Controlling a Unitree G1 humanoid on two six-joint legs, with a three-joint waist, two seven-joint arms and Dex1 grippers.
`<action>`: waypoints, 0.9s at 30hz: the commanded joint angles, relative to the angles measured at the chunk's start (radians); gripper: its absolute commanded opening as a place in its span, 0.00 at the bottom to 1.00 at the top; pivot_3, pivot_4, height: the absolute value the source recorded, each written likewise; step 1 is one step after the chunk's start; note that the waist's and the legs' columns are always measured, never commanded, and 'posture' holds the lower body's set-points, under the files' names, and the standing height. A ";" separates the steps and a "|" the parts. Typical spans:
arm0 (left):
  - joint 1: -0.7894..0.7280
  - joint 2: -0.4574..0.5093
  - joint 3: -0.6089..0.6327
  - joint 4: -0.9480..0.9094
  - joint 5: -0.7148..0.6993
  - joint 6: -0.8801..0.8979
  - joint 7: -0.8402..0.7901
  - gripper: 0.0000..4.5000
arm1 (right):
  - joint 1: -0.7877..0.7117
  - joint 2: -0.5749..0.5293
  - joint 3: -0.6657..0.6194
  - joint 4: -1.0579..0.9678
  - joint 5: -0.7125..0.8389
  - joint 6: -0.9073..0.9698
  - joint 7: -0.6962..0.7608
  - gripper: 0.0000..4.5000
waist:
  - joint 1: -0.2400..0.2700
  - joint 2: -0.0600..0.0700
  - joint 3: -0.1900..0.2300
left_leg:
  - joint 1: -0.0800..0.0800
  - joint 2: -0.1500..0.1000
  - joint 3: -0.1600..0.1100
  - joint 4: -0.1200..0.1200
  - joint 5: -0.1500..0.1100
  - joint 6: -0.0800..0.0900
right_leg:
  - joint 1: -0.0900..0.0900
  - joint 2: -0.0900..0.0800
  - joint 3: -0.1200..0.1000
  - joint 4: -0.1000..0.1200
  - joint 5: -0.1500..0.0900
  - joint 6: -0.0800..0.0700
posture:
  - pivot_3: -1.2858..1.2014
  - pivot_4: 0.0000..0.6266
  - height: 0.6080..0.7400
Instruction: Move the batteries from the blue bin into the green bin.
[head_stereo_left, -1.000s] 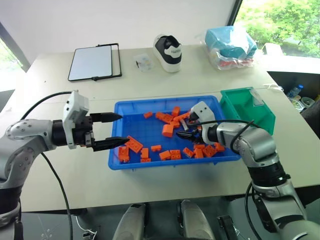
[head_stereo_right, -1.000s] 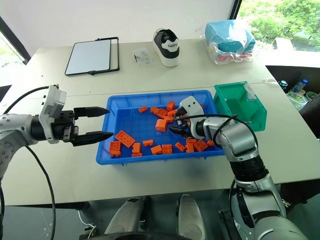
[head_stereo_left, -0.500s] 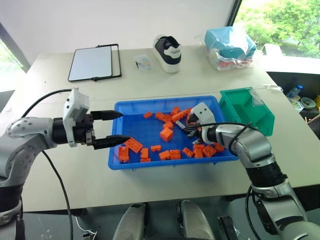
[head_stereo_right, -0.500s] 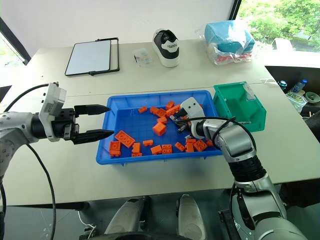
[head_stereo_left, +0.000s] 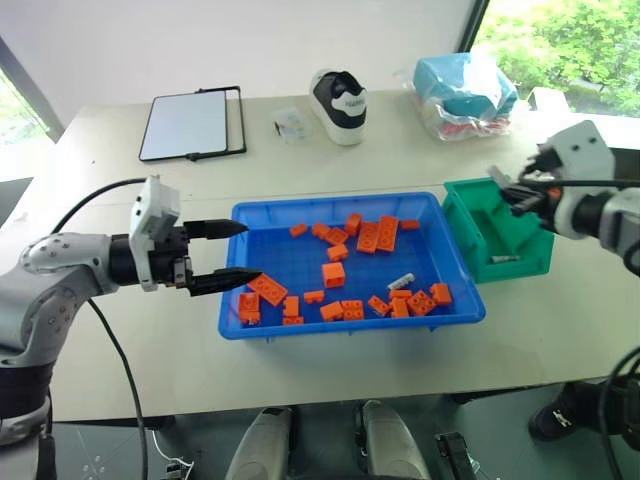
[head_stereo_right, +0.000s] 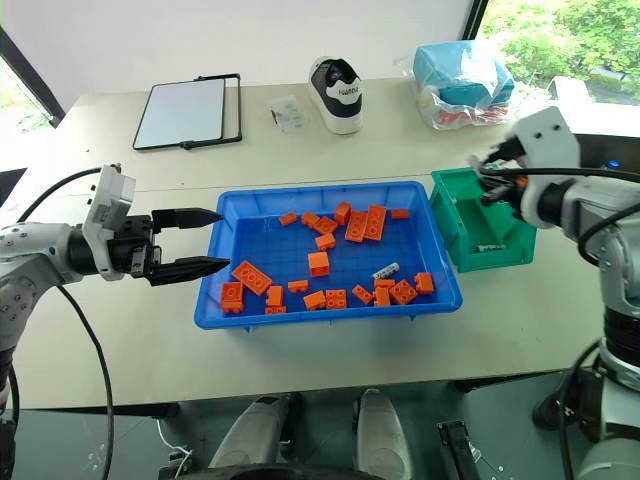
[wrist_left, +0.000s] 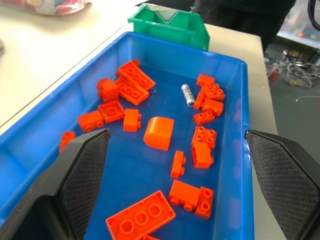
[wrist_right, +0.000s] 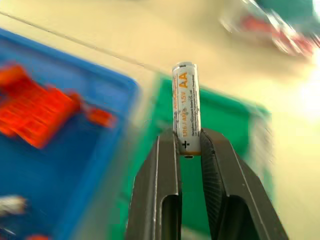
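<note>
The blue bin (head_stereo_left: 330, 204) holds scattered orange bricks and one battery (head_stereo_left: 401, 281), which also lies in the left wrist view (wrist_left: 188, 94). A second battery (head_stereo_left: 505, 258) rests inside the green bin (head_stereo_left: 470, 225), just right of the blue bin. My right gripper (head_stereo_left: 508, 188) hovers over the green bin's far left part. In the right wrist view it is shut on an upright AA battery (wrist_right: 185, 107), with the green bin (wrist_right: 230, 130) behind. My left gripper (head_stereo_left: 250, 252) stands open at the blue bin's left rim, holding nothing.
Orange bricks (head_stereo_left: 377, 235) lie throughout the blue bin. At the table's back are a white board in a black frame (head_stereo_left: 192, 124), a small packet (head_stereo_left: 292, 124), a black-and-white shoe (head_stereo_left: 337, 92) and a clear bag with blue contents (head_stereo_left: 462, 90).
My right gripper closed on a battery among the bricks, then rose and swung right out of the blue bin to over the green bin. The left gripper stayed put.
</note>
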 joint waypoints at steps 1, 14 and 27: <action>-0.046 -0.005 -0.013 0.009 0.013 -0.025 -0.016 1.00 | 0.022 -0.008 -0.005 0.007 -0.024 -0.106 0.007 0.56 | -0.007 0.001 0.000 | 0.000 0.000 0.001 0.000 0.000 0.000 | 0.000 0.000 0.000 0.000 0.000 0.000 | 0.52 0.24 0.93; -0.070 -0.007 -0.023 0.030 0.031 -0.028 -0.041 1.00 | 0.001 -0.145 0.205 -0.004 0.057 -0.637 0.651 0.90 | -0.002 0.001 0.001 | 0.001 0.001 0.002 0.001 0.000 0.000 | 0.000 0.002 0.001 0.001 0.001 0.003 | 0.52 0.24 0.93; 0.008 0.002 0.044 -0.065 -0.003 0.006 0.010 1.00 | -0.403 0.157 0.655 0.696 -0.347 -1.268 0.953 0.90 | -0.007 0.000 0.003 | 0.004 0.001 0.002 0.000 0.000 0.000 | 0.001 0.002 0.002 0.002 0.002 0.004 | 0.52 0.24 0.93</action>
